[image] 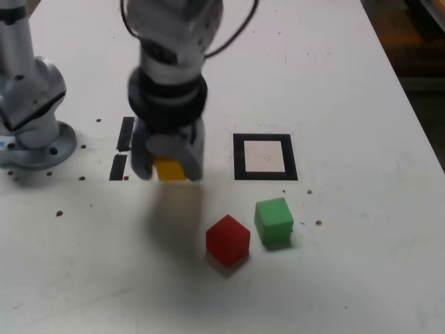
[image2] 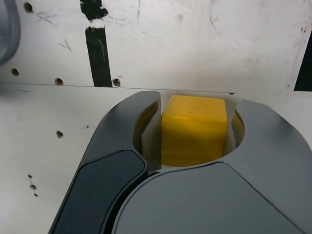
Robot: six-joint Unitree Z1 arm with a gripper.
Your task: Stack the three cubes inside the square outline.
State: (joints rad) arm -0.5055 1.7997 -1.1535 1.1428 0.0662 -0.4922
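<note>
Fingers (image2: 146,127) flank the yellow cube (image2: 194,129); contact unclear.

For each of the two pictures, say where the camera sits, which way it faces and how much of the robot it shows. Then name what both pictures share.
Exterior view: off the arm, above the table, looking down; arm, base and gripper show.
Wrist view: on the wrist, looking past the gripper at the table.
Shared: the yellow cube between the jaws, the black strips.
</note>
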